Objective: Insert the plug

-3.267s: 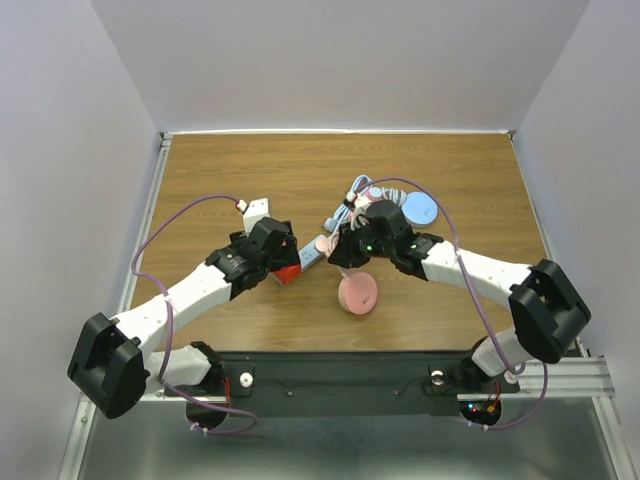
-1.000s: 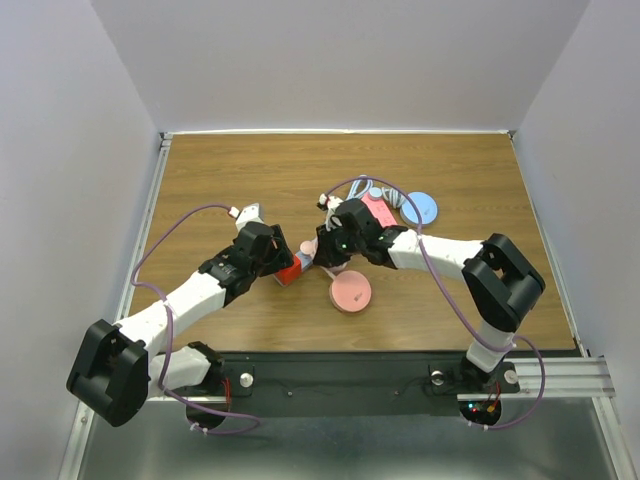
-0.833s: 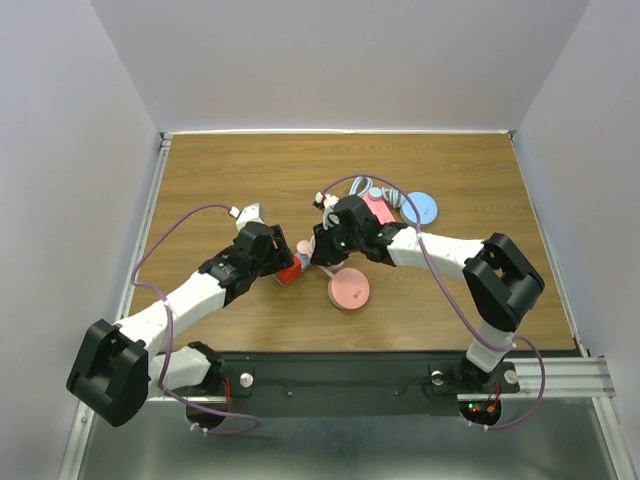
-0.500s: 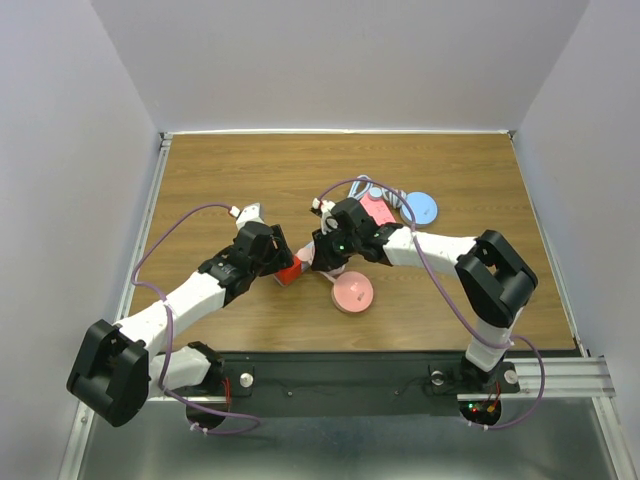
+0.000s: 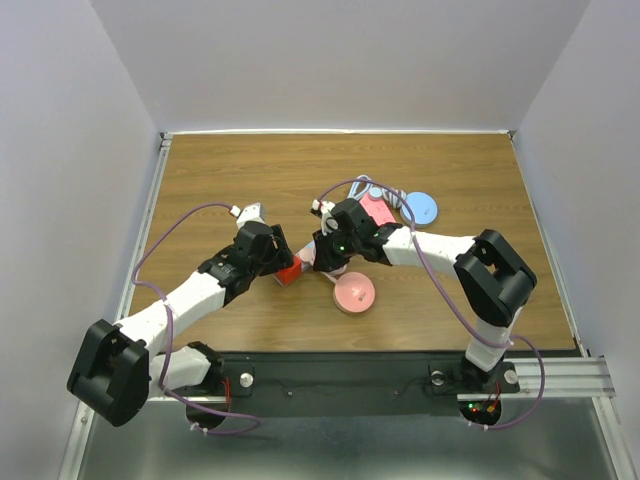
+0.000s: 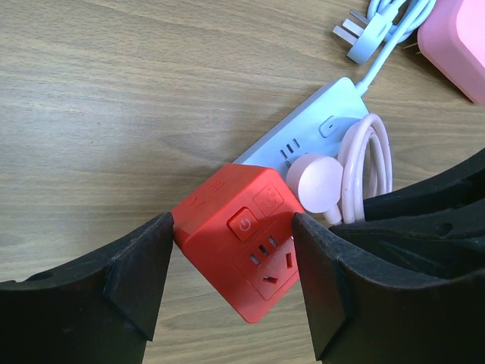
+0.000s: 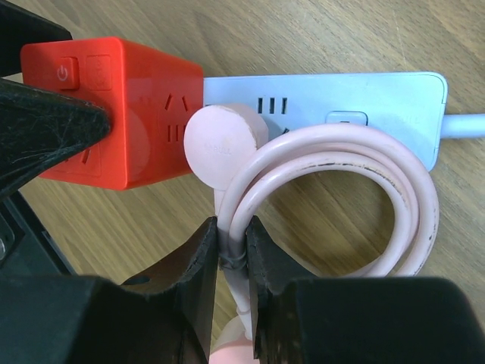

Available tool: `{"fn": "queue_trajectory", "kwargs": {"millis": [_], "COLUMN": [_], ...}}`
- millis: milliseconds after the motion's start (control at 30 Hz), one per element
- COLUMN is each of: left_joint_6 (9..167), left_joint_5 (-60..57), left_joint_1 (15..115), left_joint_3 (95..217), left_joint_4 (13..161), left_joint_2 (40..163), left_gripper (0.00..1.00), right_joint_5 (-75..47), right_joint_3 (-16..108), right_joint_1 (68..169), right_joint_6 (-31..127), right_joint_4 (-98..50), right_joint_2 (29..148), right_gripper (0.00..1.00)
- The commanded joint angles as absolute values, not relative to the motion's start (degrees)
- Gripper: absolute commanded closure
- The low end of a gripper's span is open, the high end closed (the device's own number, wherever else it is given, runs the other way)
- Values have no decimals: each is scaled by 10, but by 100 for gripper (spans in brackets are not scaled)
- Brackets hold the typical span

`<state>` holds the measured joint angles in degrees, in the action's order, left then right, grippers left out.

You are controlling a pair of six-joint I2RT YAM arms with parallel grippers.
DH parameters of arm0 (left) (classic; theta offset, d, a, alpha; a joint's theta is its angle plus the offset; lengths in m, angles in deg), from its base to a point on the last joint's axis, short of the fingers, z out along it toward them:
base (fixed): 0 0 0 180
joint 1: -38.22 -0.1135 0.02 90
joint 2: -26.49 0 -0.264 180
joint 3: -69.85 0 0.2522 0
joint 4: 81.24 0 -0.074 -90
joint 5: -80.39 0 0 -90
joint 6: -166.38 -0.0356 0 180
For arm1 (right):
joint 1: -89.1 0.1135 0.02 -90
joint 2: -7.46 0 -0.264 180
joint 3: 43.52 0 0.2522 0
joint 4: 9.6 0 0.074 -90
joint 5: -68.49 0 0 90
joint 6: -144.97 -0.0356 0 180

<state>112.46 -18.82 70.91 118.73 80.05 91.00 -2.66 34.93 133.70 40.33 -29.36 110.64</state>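
One pink plug (image 7: 223,144) sits at the seam where the red cube socket (image 7: 114,114) meets the light-blue power strip (image 7: 341,114). Its round back faces up toward the wrist camera, so its long axis runs down toward the strip. Whether the prongs are seated cannot be seen. The pink cable (image 7: 409,205) loops off to the right over the strip. The right hand (image 7: 231,250) is pinched closed on that cable just behind the plug. The left hand (image 6: 233,227) clamps the cube from both sides on the tabletop (image 5: 250,170). Since 3.3 seconds ago the right hand has shifted left to the cube and its elbow has folded in, while the left hand has barely moved.
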Motion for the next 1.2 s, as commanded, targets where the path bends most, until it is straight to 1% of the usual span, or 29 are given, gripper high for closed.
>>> {"fn": "queue_trajectory", "kwargs": {"millis": [0, 267, 700, 967, 1133, 1167], "left_joint_6": [1114, 1114, 1110, 1107, 1102, 1098], "left_joint_5": [-158, -151, -145, -140, -141, -141], "left_joint_1": [713, 713, 713, 712, 712, 712], "left_joint_3": [1171, 1173, 1176, 1177, 1188, 1196], "left_joint_4": [802, 805, 808, 813, 823, 827], "left_joint_2": [925, 933, 944, 951, 960, 963], "left_gripper": [27, 27, 27, 27, 25, 22], "right_joint_5": [-29, -24, 31, 34, 10, 1], "right_joint_3": [373, 384, 386, 419, 434, 441], "right_joint_1": [1325, 1316, 1314, 1312, 1312, 1313], "right_joint_6": [420, 427, 453, 459, 467, 469], "right_joint_4": [-285, -285, -293, -324, -354, -361], "right_joint_2": [1115, 1119, 1131, 1161, 1169, 1170], "right_gripper": [100, 100, 100, 99, 100, 100]}}
